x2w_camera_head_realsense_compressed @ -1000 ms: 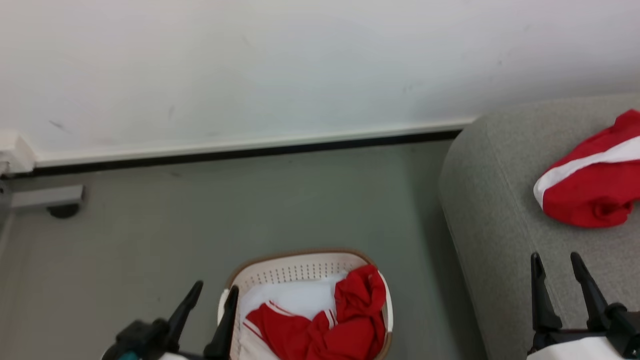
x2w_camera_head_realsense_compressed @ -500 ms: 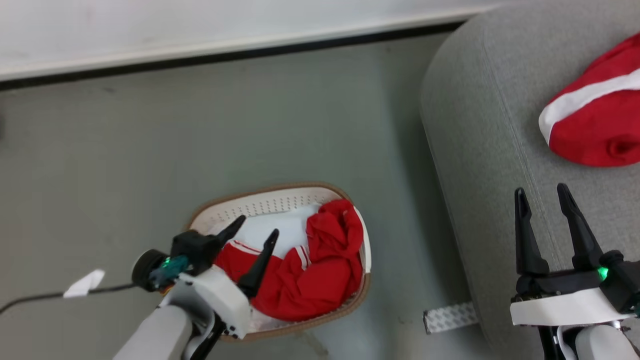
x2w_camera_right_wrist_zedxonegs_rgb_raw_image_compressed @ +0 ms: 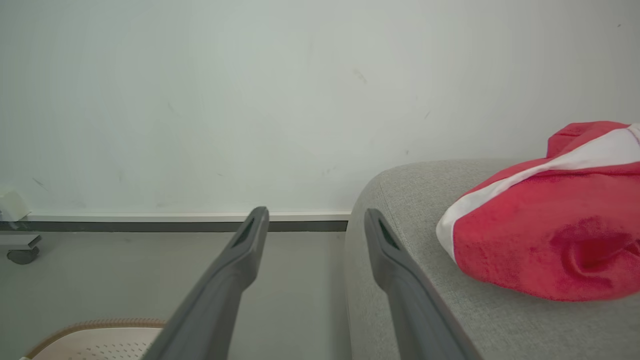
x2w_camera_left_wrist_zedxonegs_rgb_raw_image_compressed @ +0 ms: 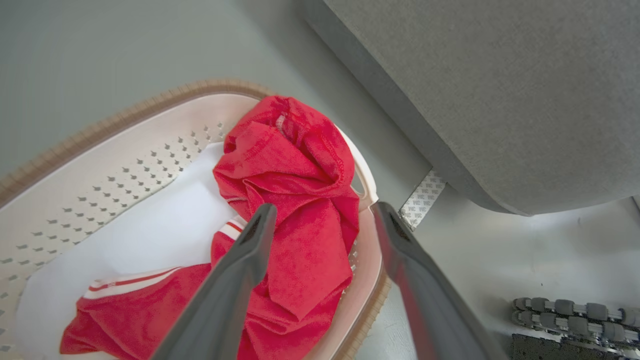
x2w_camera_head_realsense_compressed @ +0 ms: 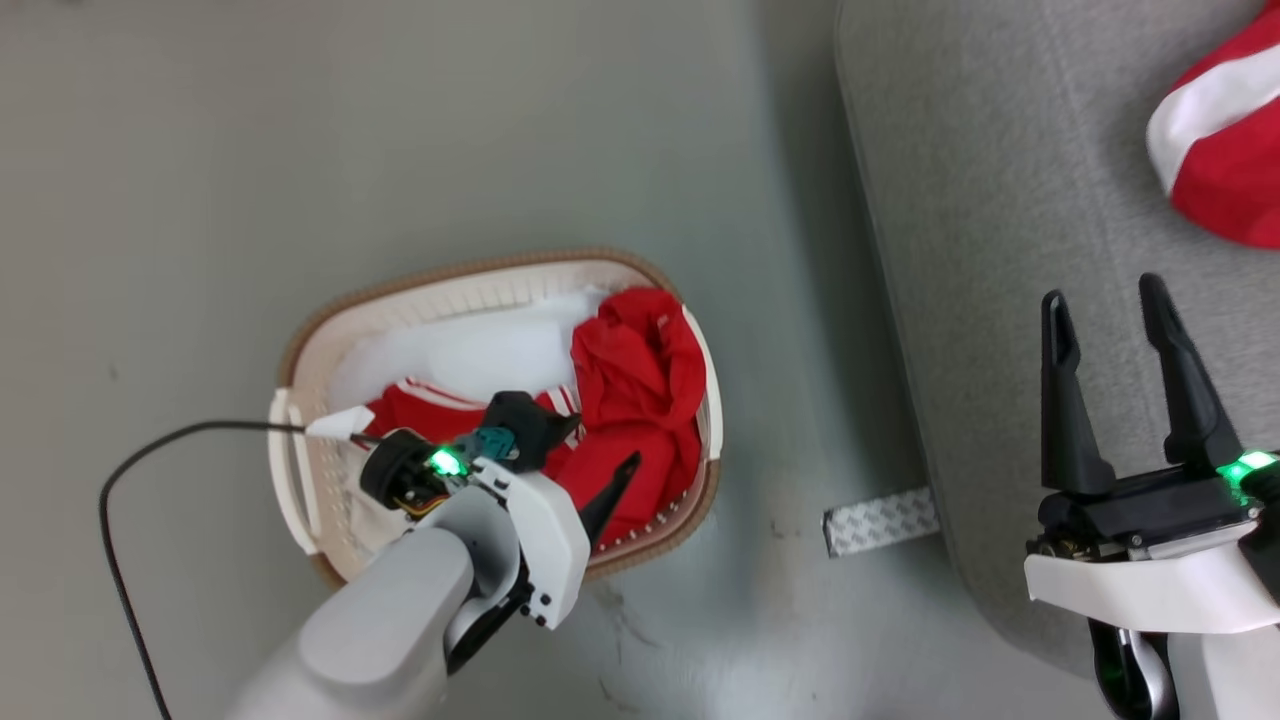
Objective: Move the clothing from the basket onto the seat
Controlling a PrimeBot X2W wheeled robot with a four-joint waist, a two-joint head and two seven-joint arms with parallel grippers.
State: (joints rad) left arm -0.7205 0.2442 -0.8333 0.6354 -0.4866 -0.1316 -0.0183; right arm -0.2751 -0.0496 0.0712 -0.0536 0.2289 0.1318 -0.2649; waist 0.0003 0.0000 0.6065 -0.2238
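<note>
Grey floor (x2w_camera_head_realsense_compressed: 300, 150); left gripper (x2w_camera_left_wrist_zedxonegs_rgb_raw_image_compressed: 324, 207) spread above clothing (x2w_camera_head_realsense_compressed: 635, 390) in basket (x2w_camera_head_realsense_compressed: 330, 325); right gripper (x2w_camera_head_realsense_compressed: 1103, 295) spread, empty, over seat (x2w_camera_head_realsense_compressed: 980, 200); tape (x2w_camera_head_realsense_compressed: 880, 520) print unreadable.

A patterned tape strip (x2w_camera_head_realsense_compressed: 880, 520) lies on the grey floor (x2w_camera_head_realsense_compressed: 400, 130), which meets a white wall (x2w_camera_right_wrist_zedxonegs_rgb_raw_image_compressed: 200, 100).

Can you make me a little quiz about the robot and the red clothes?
1. True or false: the basket is empty.
2. The left pincer above the basket is: A open, B shut on cloth, C clamped on the rim.
3. Fill in: one red garment lies on the grey ____.

Key
1. False: red clothing lies in it.
2. A.
3. seat.
</note>
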